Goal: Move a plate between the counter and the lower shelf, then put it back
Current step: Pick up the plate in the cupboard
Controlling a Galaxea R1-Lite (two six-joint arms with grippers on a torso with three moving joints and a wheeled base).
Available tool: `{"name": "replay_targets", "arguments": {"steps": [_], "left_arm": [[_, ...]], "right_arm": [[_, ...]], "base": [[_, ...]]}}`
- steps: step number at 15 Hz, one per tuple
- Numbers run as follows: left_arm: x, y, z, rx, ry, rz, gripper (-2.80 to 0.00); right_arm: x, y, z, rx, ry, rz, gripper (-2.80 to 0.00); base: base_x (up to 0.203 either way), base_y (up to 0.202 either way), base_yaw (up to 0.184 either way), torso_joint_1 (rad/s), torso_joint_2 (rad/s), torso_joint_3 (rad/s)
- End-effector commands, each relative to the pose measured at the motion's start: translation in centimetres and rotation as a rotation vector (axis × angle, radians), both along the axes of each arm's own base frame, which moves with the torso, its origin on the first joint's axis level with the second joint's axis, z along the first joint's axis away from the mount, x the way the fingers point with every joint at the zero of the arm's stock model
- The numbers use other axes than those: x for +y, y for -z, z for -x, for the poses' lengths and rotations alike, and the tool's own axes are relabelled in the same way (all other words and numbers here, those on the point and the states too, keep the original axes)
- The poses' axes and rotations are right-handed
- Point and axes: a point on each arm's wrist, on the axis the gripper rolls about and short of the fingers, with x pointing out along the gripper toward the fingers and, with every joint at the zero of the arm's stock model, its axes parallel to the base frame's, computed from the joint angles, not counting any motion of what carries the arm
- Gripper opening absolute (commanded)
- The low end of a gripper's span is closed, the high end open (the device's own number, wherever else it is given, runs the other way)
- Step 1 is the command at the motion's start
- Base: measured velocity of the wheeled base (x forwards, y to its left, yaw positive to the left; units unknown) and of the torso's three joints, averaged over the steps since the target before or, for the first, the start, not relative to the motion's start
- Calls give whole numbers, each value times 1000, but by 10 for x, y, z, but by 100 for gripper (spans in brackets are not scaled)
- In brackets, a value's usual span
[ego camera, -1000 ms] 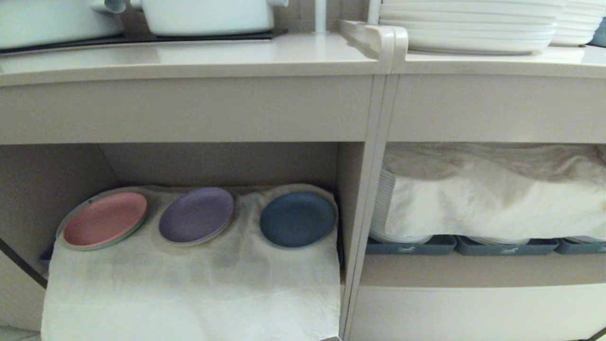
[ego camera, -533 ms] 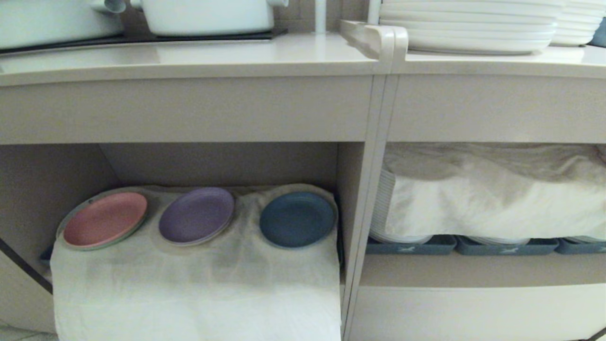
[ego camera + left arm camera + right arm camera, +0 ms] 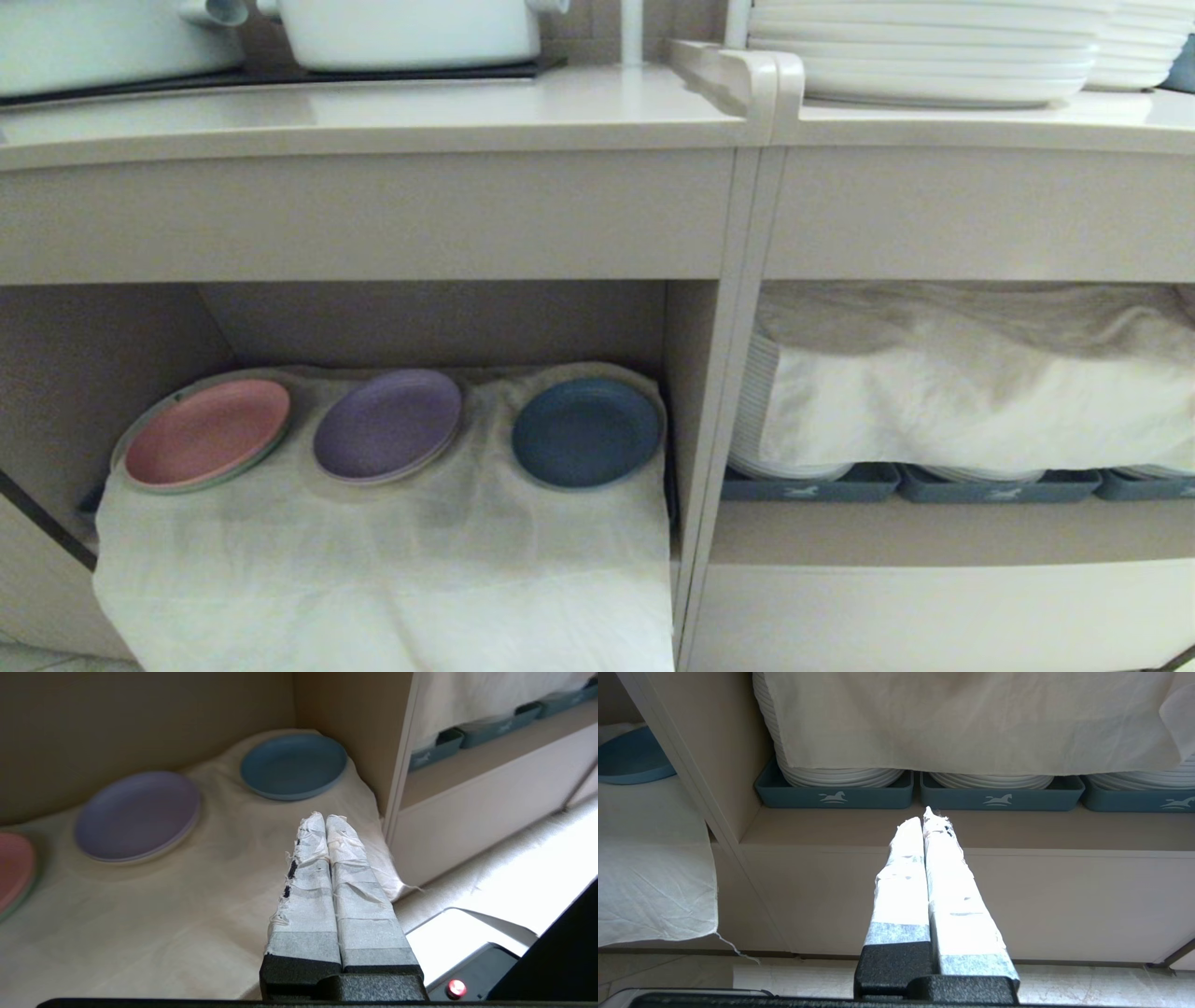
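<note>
The left gripper (image 3: 325, 820), its 2 tape-wrapped fingers (image 3: 306, 877) pressed flat together and grasping nothing, hangs above the front part of the wrinkled white cloth (image 3: 392, 560) that drapes over the lip of the beige-walled lower shelf (image 3: 439, 322); open cloth lies between its tips and the small round light-blue matte plate (image 3: 293, 765), which sits toward 12 o'clock from them. In the head view this plate (image 3: 586, 431) rests flat, face up, at the 3 o'clock end of a row of 3, close to the cubby's upright beige divider (image 3: 695, 448); being round, it shows no long axis. At its 9 o'clock sits the round purple plate (image 3: 387, 424), apart from it with bare cloth between, and further toward 9 o'clock the round pink plate (image 3: 207, 432) lies near the left wall. Above the row there is free height up to the thick front edge of the long smooth beige counter (image 3: 373, 112), where white pots (image 3: 411, 33) stand on a flat black hob panel (image 3: 280, 75) at 12 o'clock. The right gripper (image 3: 927, 820), its taped fingers also clenched on nothing, points at the neighbouring compartment, where dark blue-grey trays (image 3: 833, 794) hold stacked white dinner plates (image 3: 840, 775) under a second white cloth (image 3: 971, 718). More white dinner plates (image 3: 924, 47) stand on the adjoining beige top (image 3: 980, 121) at 2 o'clock.
</note>
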Motion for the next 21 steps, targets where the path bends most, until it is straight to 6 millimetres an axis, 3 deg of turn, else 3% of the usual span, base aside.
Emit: {"name": "replay_targets", "arguments": {"steps": [1, 7, 16, 21], "left_arm": [[0, -5, -24, 115, 13, 0, -280], [-1, -1, -90, 327, 22, 2, -280], [-21, 40, -119, 631, 127, -87, -280], [-41, 57, -160, 722, 30, -99, -280]], "right_arm": [[0, 0, 0, -2, 0, 0, -280], [0, 0, 0, 0, 0, 0, -280], [0, 0, 0, 0, 0, 0, -280], [0, 0, 0, 0, 0, 0, -280]], "base": [[0, 0, 0, 0, 0, 0], [0, 0, 0, 0, 0, 0], [0, 0, 0, 0, 0, 0], [0, 0, 0, 0, 0, 0]]}}
